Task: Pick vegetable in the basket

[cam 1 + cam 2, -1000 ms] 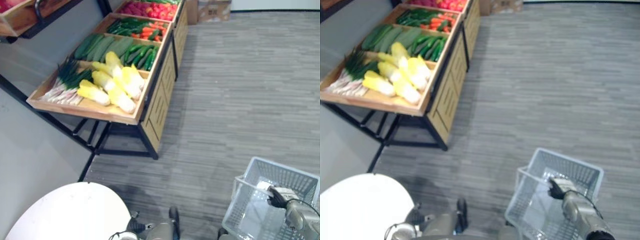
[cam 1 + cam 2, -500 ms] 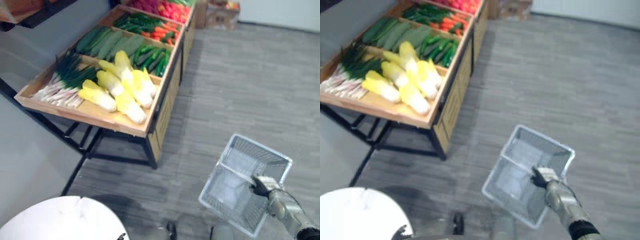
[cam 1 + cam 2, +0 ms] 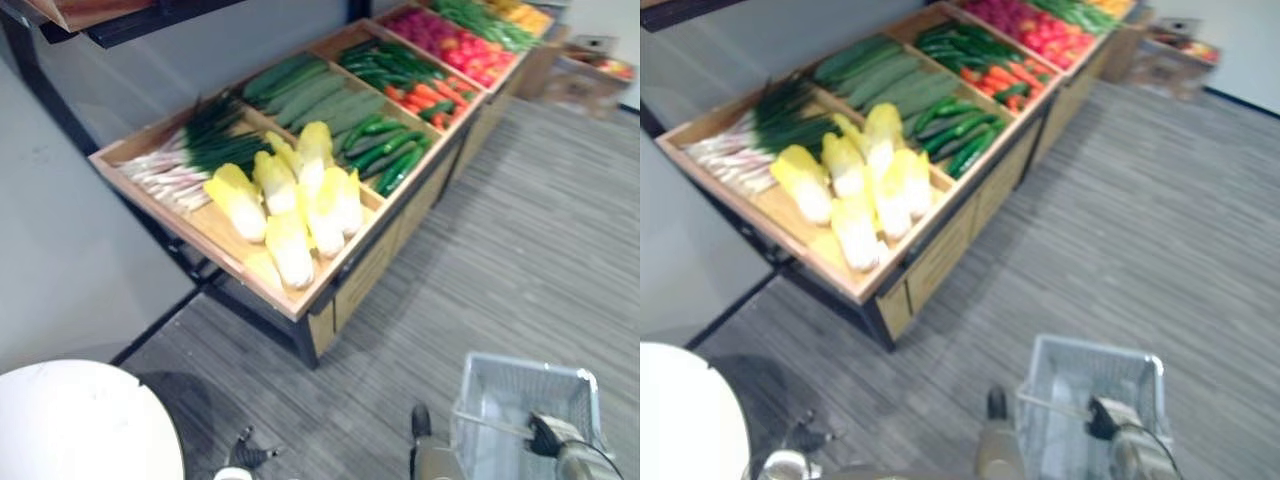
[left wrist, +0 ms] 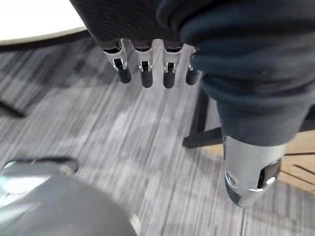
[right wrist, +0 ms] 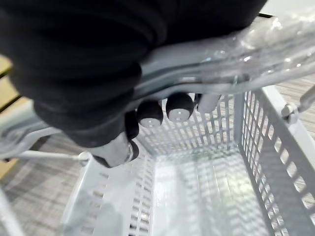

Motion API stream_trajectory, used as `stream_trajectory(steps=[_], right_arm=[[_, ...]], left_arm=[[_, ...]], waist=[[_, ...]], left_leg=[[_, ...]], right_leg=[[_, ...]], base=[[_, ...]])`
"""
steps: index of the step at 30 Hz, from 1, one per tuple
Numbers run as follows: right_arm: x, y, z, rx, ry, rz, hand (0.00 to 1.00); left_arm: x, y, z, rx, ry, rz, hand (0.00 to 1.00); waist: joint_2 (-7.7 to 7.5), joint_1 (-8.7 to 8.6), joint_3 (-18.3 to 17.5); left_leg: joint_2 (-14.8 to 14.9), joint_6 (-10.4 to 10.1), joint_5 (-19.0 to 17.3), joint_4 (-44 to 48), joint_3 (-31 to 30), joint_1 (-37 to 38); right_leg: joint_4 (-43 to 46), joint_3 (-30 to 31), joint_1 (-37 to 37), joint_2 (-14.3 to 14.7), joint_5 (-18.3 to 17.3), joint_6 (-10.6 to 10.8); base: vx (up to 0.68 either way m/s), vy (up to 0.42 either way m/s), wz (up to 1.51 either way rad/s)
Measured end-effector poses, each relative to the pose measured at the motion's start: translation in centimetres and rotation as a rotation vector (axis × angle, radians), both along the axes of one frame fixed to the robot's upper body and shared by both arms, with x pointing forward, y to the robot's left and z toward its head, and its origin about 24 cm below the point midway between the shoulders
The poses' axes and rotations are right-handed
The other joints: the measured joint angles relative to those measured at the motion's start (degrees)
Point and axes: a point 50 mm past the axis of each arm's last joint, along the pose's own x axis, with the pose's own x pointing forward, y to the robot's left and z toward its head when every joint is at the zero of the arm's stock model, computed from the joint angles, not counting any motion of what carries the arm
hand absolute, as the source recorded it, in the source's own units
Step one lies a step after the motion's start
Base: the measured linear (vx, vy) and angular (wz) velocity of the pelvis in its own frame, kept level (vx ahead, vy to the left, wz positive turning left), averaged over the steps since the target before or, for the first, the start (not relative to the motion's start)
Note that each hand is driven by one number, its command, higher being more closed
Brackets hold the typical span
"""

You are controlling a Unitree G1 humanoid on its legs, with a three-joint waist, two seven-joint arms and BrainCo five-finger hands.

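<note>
The vegetables lie in the wooden trays of the display stand (image 3: 200,240), well apart from both hands; none is in the basket (image 3: 525,362), whose mesh floor shows bare in the right wrist view. The right robot hand (image 5: 162,110) has its fingers curled tight round the basket's handle (image 5: 221,64), carrying it low beside the stand. The left robot hand (image 4: 142,69) hangs over the floor with its fingers straight and apart, holding nothing, so the picking probably falls to it. The pale yellow cabbages (image 3: 290,200) in the nearest tray look the easiest target: bulky, probably fairly heavy, firm in the white stem end but loose and crushable at the leafy tip. A wrap round the thick middle or lower stem should hold better than a pinch on the leaves. The cucumbers (image 3: 330,100) behind them look stiff, smooth and likely slippery, best gripped across the middle. The spring onions (image 3: 190,160) are thin and floppy, and would bend if taken by one end.
</note>
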Motion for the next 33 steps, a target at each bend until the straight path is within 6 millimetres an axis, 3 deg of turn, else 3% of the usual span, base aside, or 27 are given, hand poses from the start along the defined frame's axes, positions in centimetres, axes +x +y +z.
stream_trajectory(steps=[1, 3, 5, 8, 9, 10, 12, 16, 17, 18, 19, 24, 27, 29, 30, 32, 33], right_arm=[[-0.7, -0.4, -0.1, 0.002, 0.01, -0.034, 1.0], [-2.1, -1.3, -0.2, -0.001, 0.02, -0.1, 1.0], [-3.3, -1.5, -0.7, 0.028, 0.024, -0.192, 1.0], [-5.4, -1.0, -1.8, 0.079, 0.044, -0.297, 1.0], [-5.4, -1.0, -1.8, 0.083, 0.039, -0.305, 1.0], [-5.4, -1.2, -1.7, 0.08, 0.027, -0.32, 1.0], [-5.3, -1.7, -1.4, 0.071, -0.01, -0.356, 1.0], [-4.1, -1.7, -1.1, 0.08, -0.056, -0.369, 1.0], [-3.6, -1.8, -0.9, 0.079, -0.073, -0.364, 1.0], [-3.1, -1.1, -1.2, 0.098, -0.078, -0.354, 1.0], [-2.2, -0.4, -1.2, 0.112, -0.091, -0.313, 1.0], [-0.1, 0.3, -0.8, 0.126, -0.127, -0.261, 1.0], [0.7, 0.4, -0.6, 0.127, -0.148, -0.255, 1.0], [0.3, 1.0, -1.1, 0.14, -0.13, -0.267, 1.0], [0.0, 1.5, -1.6, 0.157, -0.118, -0.273, 1.0], [-1.2, 2.8, -2.6, 0.193, -0.077, -0.294, 1.0], [-1.6, 3.5, -3.1, 0.213, -0.057, -0.302, 1.0]], left_arm=[[-0.2, 0.2, 0.0, 0.003, -0.001, 0.024, 0.0], [-0.3, 0.2, 0.0, -0.001, -0.01, 0.066, 0.0], [-0.4, 0.2, 0.0, -0.012, -0.018, 0.134, 0.0], [-0.9, 0.9, 0.0, -0.001, -0.009, 0.167, 0.0], [-1.1, 1.0, 0.0, 0.004, -0.006, 0.168, 0.0], [-1.6, 1.0, -0.1, 0.005, 0.004, 0.17, 0.0], [-1.6, 0.6, -0.2, -0.002, 0.003, 0.17, 0.0], [-2.1, 0.0, -0.4, -0.009, 0.02, 0.153, 0.0], [-2.4, -0.3, -0.5, -0.017, 0.028, 0.154, 0.0], [-2.4, -0.1, -0.5, -0.011, 0.03, 0.155, 0.0], [-2.2, -0.1, -0.5, -0.008, 0.027, 0.146, 0.0], [-2.4, -0.1, -0.6, 0.001, 0.043, 0.133, 0.0], [-2.0, 0.0, -0.5, 0.008, 0.036, 0.114, 0.0], [-2.2, 0.0, -0.6, 0.01, 0.049, 0.09, 0.0], [-2.2, 0.5, -0.4, 0.025, 0.049, 0.076, 0.0], [-2.0, 1.7, -0.1, 0.058, 0.043, 0.073, 0.0], [-1.8, 2.1, 0.0, 0.069, 0.033, 0.072, 0.0]], waist=[[0.22, -0.43, -0.2], [0.77, -1.24, -1.2], [1.25, -1.61, -2.0], [-0.55, -1.24, -1.6], [-1.26, -0.92, -1.4], [-0.86, -1.13, -1.6], [0.13, -1.49, -2.0], [1.63, -1.09, -1.9], [2.99, -0.14, -1.8], [2.5, 0.86, -2.0], [2.51, 0.93, -2.1], [1.33, 1.82, -1.5], [1.03, 2.14, -1.4], [0.85, 1.96, -1.5], [-0.12, 1.87, -1.4], [-0.93, 1.4, -1.4], [-2.19, 0.96, -1.6]], left_leg=[[0.8, -1.3, 2.7, 0.0, -2.6, -0.2], [2.1, -1.8, 5.8, 0.4, -5.3, -2.1], [3.1, -2.7, 11.0, 5.6, -6.6, -7.6], [3.9, -3.2, 22.5, 12.0, 1.6, -11.2], [4.4, -3.1, 22.7, 12.5, 4.5, -11.3], [6.0, -2.8, 19.6, 12.3, 10.5, -12.0], [5.6, -2.0, 15.9, 7.1, 18.8, -14.5], [1.0, -2.8, 16.1, -10.2, 22.2, -15.1], [0.5, -1.5, 18.3, -12.2, 21.8, -15.0], [0.1, -1.6, 18.6, -12.0, 22.7, -14.7], [-1.0, -0.5, 17.8, -11.8, 23.1, -14.8], [-3.0, 2.2, 15.0, -7.5, 26.1, -13.2], [-3.3, 2.1, 9.5, -4.2, 28.3, -11.8], [-2.3, 1.8, 8.4, -5.9, 29.4, -8.3], [-2.2, 1.8, 8.3, -6.6, 29.5, -6.9], [-1.4, 2.3, 8.6, -7.7, 29.2, -4.5], [-0.8, 1.9, 8.7, -7.5, 29.2, -4.3]], right_leg=[[3.6, -2.7, 0.1, -0.4, -2.7, -0.9], [6.0, -7.1, 0.5, -0.8, -5.3, -2.3], [4.0, -12.5, 3.1, 0.0, -6.4, -4.2], [-2.6, -17.8, 12.1, -0.6, -6.4, -5.3], [-4.1, -18.5, 13.6, -0.9, -6.1, -5.7], [-6.2, -20.1, 15.6, -1.1, -5.8, -6.1], [-8.4, -22.9, 16.4, -1.2, -5.4, -6.2], [-9.6, -24.1, 16.0, -0.7, -5.3, -6.0], [-9.6, -23.5, 16.2, 0.4, -5.3, -5.5], [-9.9, -22.3, 16.2, 0.1, -5.0, -4.8], [-11.7, -21.7, 16.9, -0.2, -4.0, -3.3], [-13.1, -16.4, 18.5, -1.8, -2.8, -2.0], [-8.7, -13.4, 17.8, -3.1, -5.0, -0.7], [7.2, -10.8, 11.3, -3.6, -5.5, 0.0], [13.2, -9.5, 8.9, -4.0, -4.7, 1.3], [19.9, -9.0, 6.4, -5.0, -3.7, 2.7], [20.1, -11.3, 6.1, -5.8, -5.7, 0.0]], base=[[0.3, -0.43, 0.83], [0.28, -0.413, 1.14], [0.3, -0.474, 1.23], [0.15, -0.276, 0.87], [0.11, -0.186, 0.58], [0.07, -0.123, 0.53], [0.04, -0.075, 0.63], [0.01, 0.061, 0.27], [0.07, 0.151, -0.32], [0.12, 0.153, -0.3], [0.12, 0.107, -0.19], [0.14, 0.101, -0.25], [0.12, 0.095, -0.5], [0.09, 0.077, -0.38], [0.09, 0.074, -0.15], [0.19, -0.017, 0.08], [0.22, -0.076, 0.08]])
